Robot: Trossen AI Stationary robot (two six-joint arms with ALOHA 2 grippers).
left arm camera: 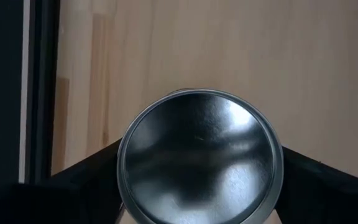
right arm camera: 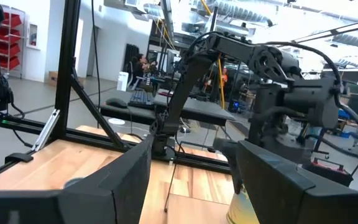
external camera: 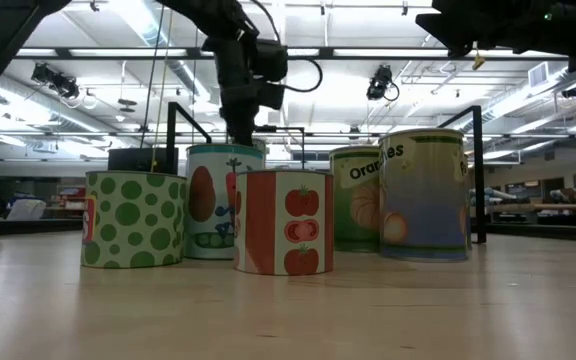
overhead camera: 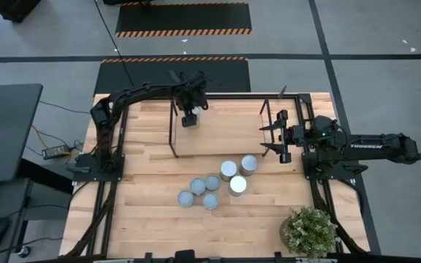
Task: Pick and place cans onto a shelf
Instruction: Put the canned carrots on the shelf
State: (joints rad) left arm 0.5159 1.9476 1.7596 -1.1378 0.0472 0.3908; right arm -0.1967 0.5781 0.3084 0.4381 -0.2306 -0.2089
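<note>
My left gripper [overhead camera: 189,115] reaches over the far middle of the table, inside the shelf [overhead camera: 174,133], a frame of thin dark rods. It is shut on a can [left arm camera: 199,155] with a shiny round top. Several more cans [overhead camera: 229,169] stand upright in a cluster on the wood near the table's middle; in the low view they show painted labels [external camera: 283,222]. My right gripper [overhead camera: 276,139] waits at the table's right side, level and open, pointing toward the shelf, nothing between its fingers [right arm camera: 104,186]. My left gripper pinches the can by two opposite sides [left arm camera: 122,171], just below its top rim, between its two fingers [left arm camera: 82,180]. The fingers come from above, pointing steeply down. The can is upright with its top up. Whether its base rests on the wood is hidden.
A potted plant [overhead camera: 309,230] stands at the near right corner. Shelf posts [external camera: 478,170] rise behind the cluster. A dark rail [left arm camera: 39,93] runs beside the held can. Bare wood [overhead camera: 145,212] lies at the near left.
</note>
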